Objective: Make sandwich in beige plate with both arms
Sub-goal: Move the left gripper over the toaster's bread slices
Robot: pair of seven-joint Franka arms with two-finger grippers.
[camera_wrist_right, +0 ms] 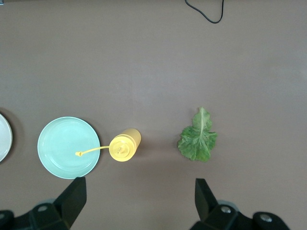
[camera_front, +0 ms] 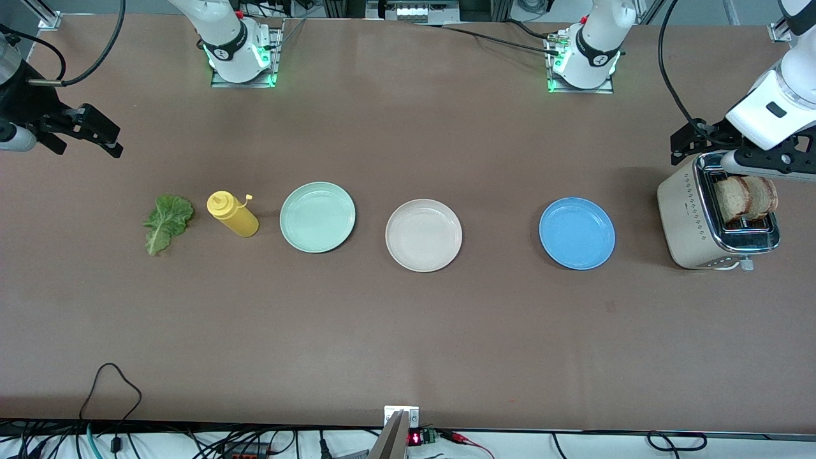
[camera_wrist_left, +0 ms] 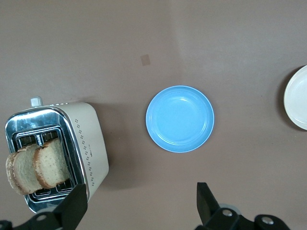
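The left claw [camera_wrist_left: 139,206] hangs in the air by the toaster [camera_front: 695,220] at the left arm's end of the table [camera_front: 408,331]. Its fingers are spread wide and it holds nothing. Two slices of bread [camera_front: 746,197] stand up in the toaster's slots.

The right claw [camera_wrist_right: 139,203] is up over the right arm's end of the table. It is wide open too, with nothing in it.

The beige plate [camera_front: 423,234] sits in the middle of the table with nothing on it. It lies between the mint-green plate [camera_front: 317,217] and the blue plate [camera_front: 577,233]. A yellow squeeze bottle [camera_front: 233,214] stands beside the green plate, and the lettuce leaf [camera_front: 167,222] lies flat just past the bottle, toward the right arm's end.
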